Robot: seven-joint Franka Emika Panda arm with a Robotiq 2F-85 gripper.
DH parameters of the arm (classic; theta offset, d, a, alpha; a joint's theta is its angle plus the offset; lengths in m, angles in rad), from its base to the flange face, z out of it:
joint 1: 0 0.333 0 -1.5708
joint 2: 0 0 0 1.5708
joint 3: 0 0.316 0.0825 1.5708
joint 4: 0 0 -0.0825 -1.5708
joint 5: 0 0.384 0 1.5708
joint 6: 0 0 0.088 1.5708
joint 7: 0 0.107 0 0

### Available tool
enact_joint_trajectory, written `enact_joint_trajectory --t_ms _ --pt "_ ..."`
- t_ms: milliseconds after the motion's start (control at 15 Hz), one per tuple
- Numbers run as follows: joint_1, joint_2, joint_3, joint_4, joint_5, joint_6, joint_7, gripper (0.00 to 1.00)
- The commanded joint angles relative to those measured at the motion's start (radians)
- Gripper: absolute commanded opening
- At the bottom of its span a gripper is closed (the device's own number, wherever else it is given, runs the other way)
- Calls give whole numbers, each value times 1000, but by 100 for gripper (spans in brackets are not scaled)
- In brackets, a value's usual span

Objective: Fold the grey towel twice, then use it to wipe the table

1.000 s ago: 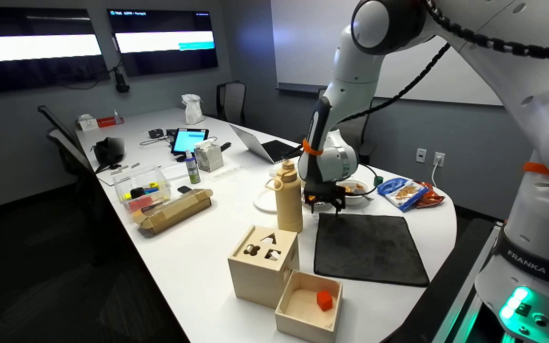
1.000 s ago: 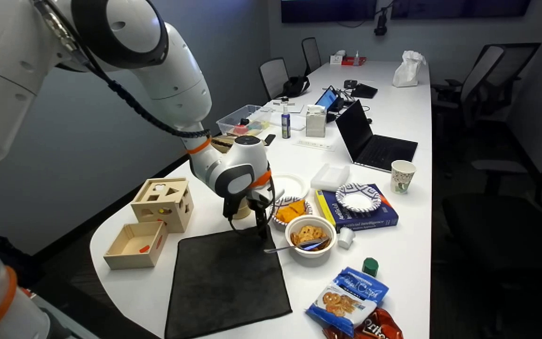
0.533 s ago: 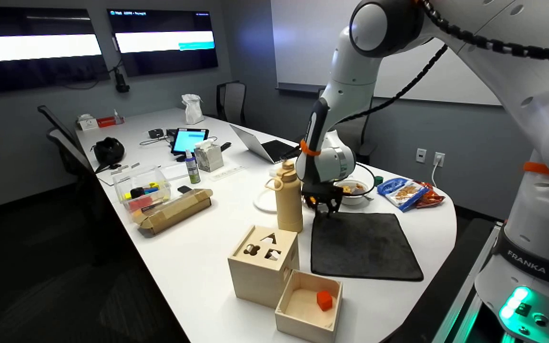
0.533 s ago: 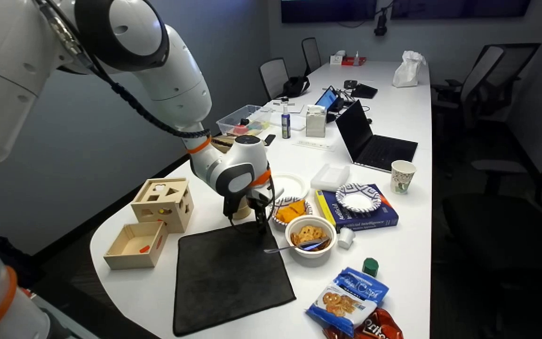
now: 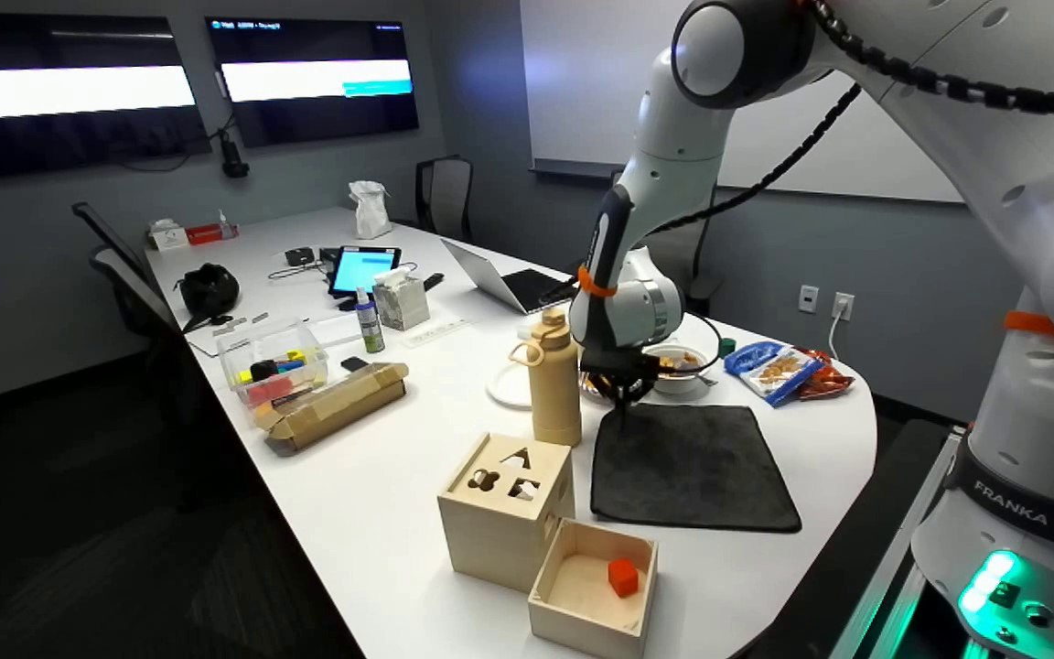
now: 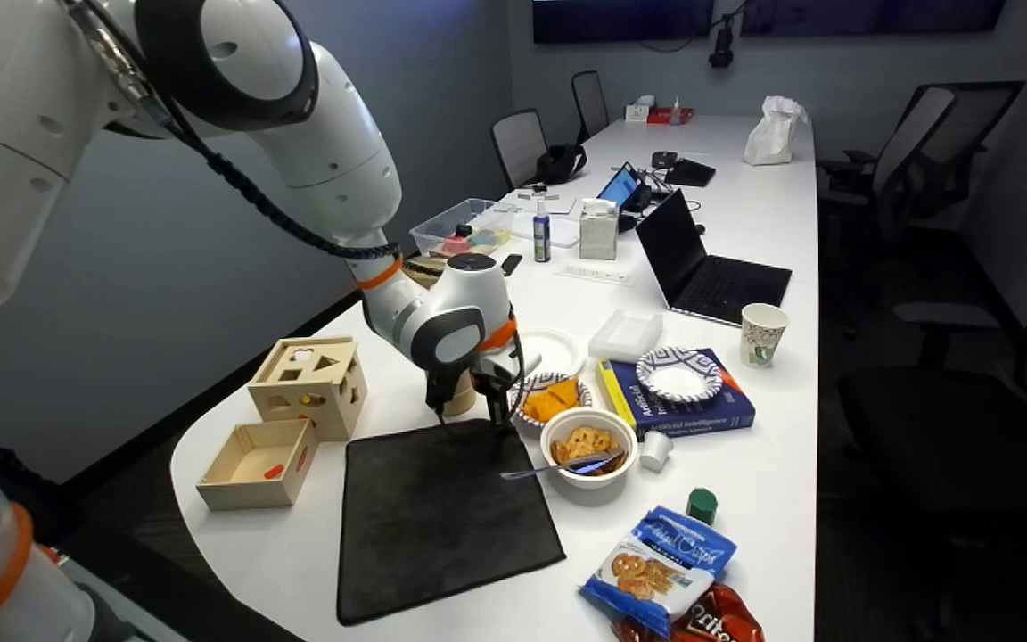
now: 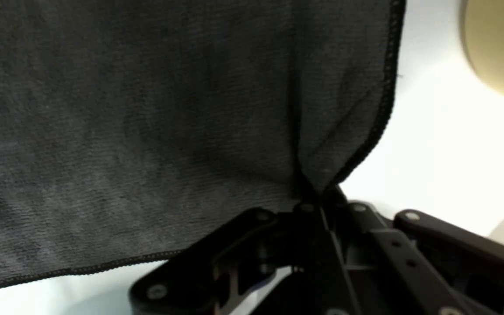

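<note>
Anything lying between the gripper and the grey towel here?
Nothing shows between them: in the wrist view, the gripper is shut on a pinched fold of the grey towel, near one corner.

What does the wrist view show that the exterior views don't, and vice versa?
Only the wrist view clearly shows the stitching along the hem of the square charcoal-grey cloth towel, and its pleat pinched in the black two-fingered tool.
Only the exterior views show the pale wooden box with cut-out shapes, and the blue snack bag.
Both share the towel, tool, white table and apparently the beige cylindrical bottle, cropped in the wrist view.
</note>
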Motion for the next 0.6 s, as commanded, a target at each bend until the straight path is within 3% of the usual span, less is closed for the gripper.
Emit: enact_joint_trajectory --t_ms 0,533 --pt "23 -54 -30 -69 11 -26 20 6" --pt "70 -186 -44 -216 2 7 25 2"
